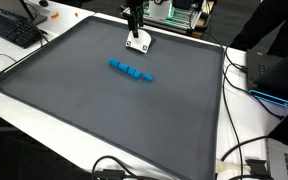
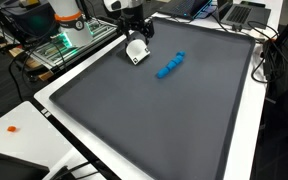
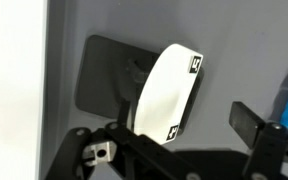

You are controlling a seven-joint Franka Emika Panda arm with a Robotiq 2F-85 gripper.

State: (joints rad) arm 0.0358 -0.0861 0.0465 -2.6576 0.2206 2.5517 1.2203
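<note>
"Where is the white piece (image 1: 139, 43)?"
"Lying on the gray mat (image 1: 104, 120), near the blue blocks (image 1: 130, 71), on the robot's side of them."
"And the gripper (image 1: 135, 30)?"
"Above that same spot, its fingers wide apart, holding nothing."

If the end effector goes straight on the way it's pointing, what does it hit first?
Probably the white object, lying directly below the open end effector on the gray mat. The blue piece sits off to the side. The gap above it is hard to judge.
</note>
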